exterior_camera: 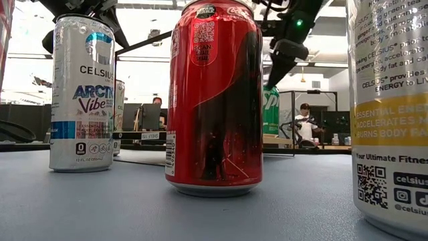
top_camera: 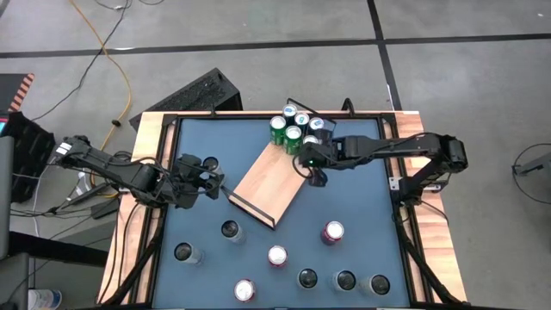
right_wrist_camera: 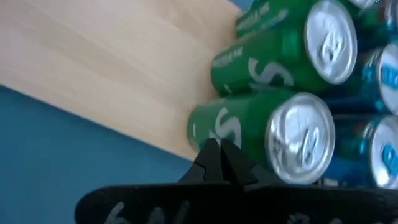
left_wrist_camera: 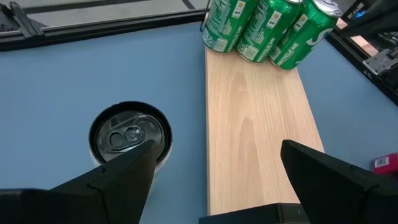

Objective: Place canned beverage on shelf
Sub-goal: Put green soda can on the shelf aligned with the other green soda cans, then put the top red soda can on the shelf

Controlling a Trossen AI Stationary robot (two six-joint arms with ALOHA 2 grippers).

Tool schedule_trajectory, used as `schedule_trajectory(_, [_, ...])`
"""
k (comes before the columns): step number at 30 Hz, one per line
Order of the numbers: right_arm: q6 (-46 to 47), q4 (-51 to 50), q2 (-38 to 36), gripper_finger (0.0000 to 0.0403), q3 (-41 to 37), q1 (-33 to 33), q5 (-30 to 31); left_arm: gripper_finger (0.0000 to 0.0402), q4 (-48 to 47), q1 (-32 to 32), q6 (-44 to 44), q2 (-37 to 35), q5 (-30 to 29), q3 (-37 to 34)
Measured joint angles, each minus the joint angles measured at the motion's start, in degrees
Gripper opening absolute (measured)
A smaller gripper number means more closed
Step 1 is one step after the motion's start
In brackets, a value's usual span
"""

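Observation:
The shelf (top_camera: pixel 269 176), a light-wood board, lies slantwise on the blue table. Several green and blue cans (top_camera: pixel 293 129) stand upright on its far end. My right gripper (top_camera: pixel 306 162) is shut, with its fingertips (right_wrist_camera: pixel 219 160) at the side of the nearest green can (right_wrist_camera: pixel 249 127). My left gripper (top_camera: pixel 217 181) hovers open at the shelf's near left end. Its fingers straddle the board's long edge (left_wrist_camera: pixel 208 149) and hold nothing. A dark-rimmed can (left_wrist_camera: pixel 129 135) stands on the table beside that edge. My right gripper's shut fingertips come slanting down at the side wall of the nearest green can (right_wrist_camera: pixel 224 134), which stands upright on the shelf's far end. I cannot tell whether they touch it.
Several loose cans stand on the near half of the table, among them a red one (top_camera: pixel 277 257), a dark red one (top_camera: pixel 333 232) and dark-topped ones (top_camera: pixel 345 280). In the low view a red can (exterior_camera: pixel 214 100) and two white Celsius cans (exterior_camera: pixel 81 94) block the front.

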Motion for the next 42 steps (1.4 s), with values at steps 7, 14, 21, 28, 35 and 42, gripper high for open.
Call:
schedule_trajectory(7, [6.5,-2.6,0.0,0.0000,0.0,-0.6,7.0,0.0330,0.0,0.0,0.0,0.0,-0.1,0.0])
schedule_trajectory(14, [10.0,-6.0,0.0,0.0000,0.0,-1.7,8.2,0.0330,0.0,0.0,0.0,0.0,0.0,0.0])
schedule_trajectory(21, [9.9,-5.9,-0.3,0.0000,0.0,-0.6,8.7,0.0330,0.0,0.0,0.0,0.0,0.1,0.0])
schedule_trajectory(28, [11.2,-9.6,-3.7,0.0000,3.4,4.4,0.1,0.0330,3.5,0.0,3.3,0.0,8.2,0.0])
schedule_trajectory(35, [15.2,-12.2,-9.1,0.0000,5.3,10.0,-8.2,0.0330,11.5,0.0,25.3,0.1,34.5,2.8])
schedule_trajectory(42, [22.7,-15.1,-11.8,0.0031,5.3,12.2,-8.1,0.0330,5.5,0.5,37.4,0.3,39.9,9.7])
